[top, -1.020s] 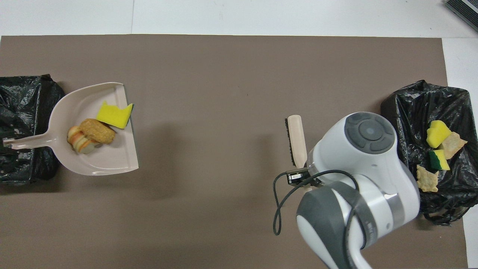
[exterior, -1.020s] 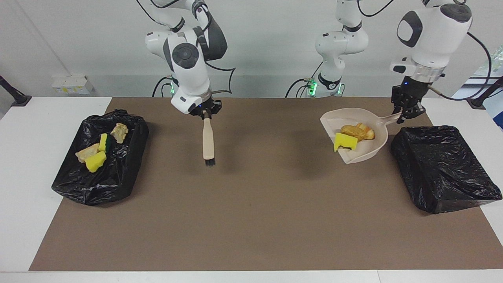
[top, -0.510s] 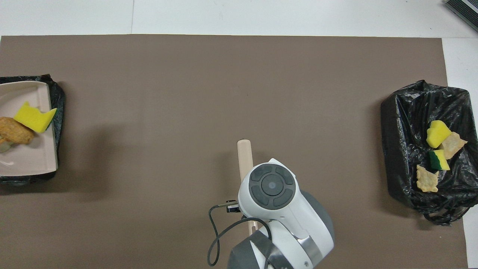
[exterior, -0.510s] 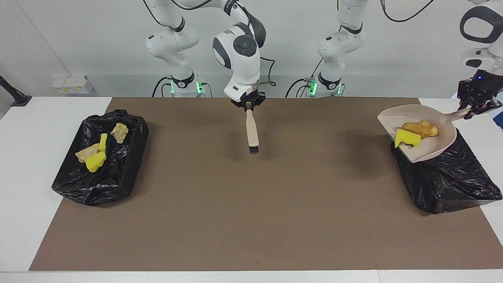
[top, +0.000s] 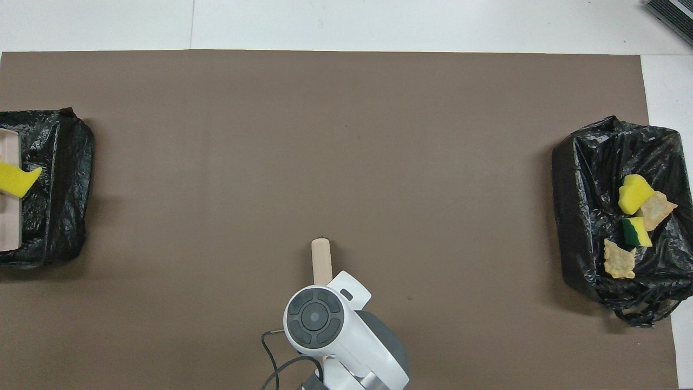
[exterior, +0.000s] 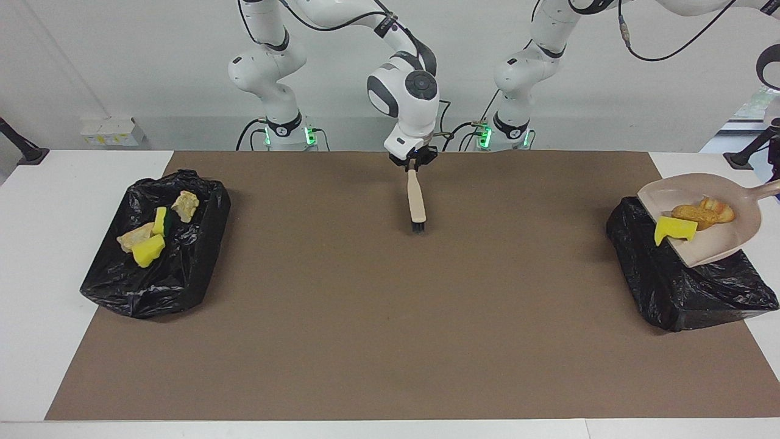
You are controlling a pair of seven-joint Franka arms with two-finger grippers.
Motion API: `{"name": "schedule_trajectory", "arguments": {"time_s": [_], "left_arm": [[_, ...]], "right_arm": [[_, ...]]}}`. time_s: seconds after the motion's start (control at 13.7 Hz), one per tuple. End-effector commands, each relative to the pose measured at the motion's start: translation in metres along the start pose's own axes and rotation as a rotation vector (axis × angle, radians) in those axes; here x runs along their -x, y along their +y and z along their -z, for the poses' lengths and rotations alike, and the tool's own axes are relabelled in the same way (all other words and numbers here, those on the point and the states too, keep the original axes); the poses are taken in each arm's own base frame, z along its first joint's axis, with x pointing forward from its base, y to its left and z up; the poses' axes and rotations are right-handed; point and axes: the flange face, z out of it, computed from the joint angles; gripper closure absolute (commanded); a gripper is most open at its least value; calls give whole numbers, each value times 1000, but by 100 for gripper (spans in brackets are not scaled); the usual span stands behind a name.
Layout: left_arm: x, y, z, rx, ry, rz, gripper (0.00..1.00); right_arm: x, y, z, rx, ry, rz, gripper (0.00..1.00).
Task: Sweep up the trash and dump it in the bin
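Since a second ago the right gripper [exterior: 415, 163], clamped on the brush [exterior: 417, 202], has carried it from toward the right arm's end to over the middle of the brown mat [exterior: 390, 317], bristles hanging down. The dustpan [exterior: 713, 235] has moved from beside the bin at the left arm's end [exterior: 676, 286] to over it, tilted, lip low. The left gripper is out of frame past the handle end; closed, gripping the dustpan handle.

Dustpan holds a yellow sponge chunk [exterior: 674, 230] at the lip and bread-like pieces [exterior: 702, 213] higher up the pan. That bin's contents can't be seen.

Bin at the right arm's end [exterior: 158, 268] holds four scraps: yellow sponge [exterior: 148, 250], beige lump [exterior: 133, 236], green-backed sponge [exterior: 159, 221], pale lump [exterior: 184, 205].
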Motion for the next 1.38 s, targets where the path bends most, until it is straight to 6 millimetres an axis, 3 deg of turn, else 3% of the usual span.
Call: {"name": "schedule_trajectory", "arguments": {"time_s": [0.0,0.36,0.58,0.66,0.73,0.8,0.87,1.09,1.31], "left_arm": [[16,-26,-8,-22,-84,-42,100],[10,-40,-8,-37,-191,-51,100],[1,-42,1,-19,-266,-37,100],[-7,-45,6,-20,-266,-47,100],[-5,-43,10,-2,-291,-56,100],[-10,-43,23,2,-329,-76,100],[-18,-45,34,9,-352,-95,100],[-29,-43,60,31,-417,-117,100],[-47,-42,86,40,-444,-136,100]], "right_arm": [[15,3,-1,-1,-12,-5,100],[48,3,-17,30,-18,-61,100],[50,-3,-22,22,-7,-83,100],[48,-4,-22,24,-9,-82,87],[48,-7,-18,23,-9,-75,67],[46,-9,-15,21,-11,-76,12],[45,-10,-9,21,-11,-72,0],[27,2,22,7,-17,-47,0],[3,36,62,-21,-9,30,0]]}}
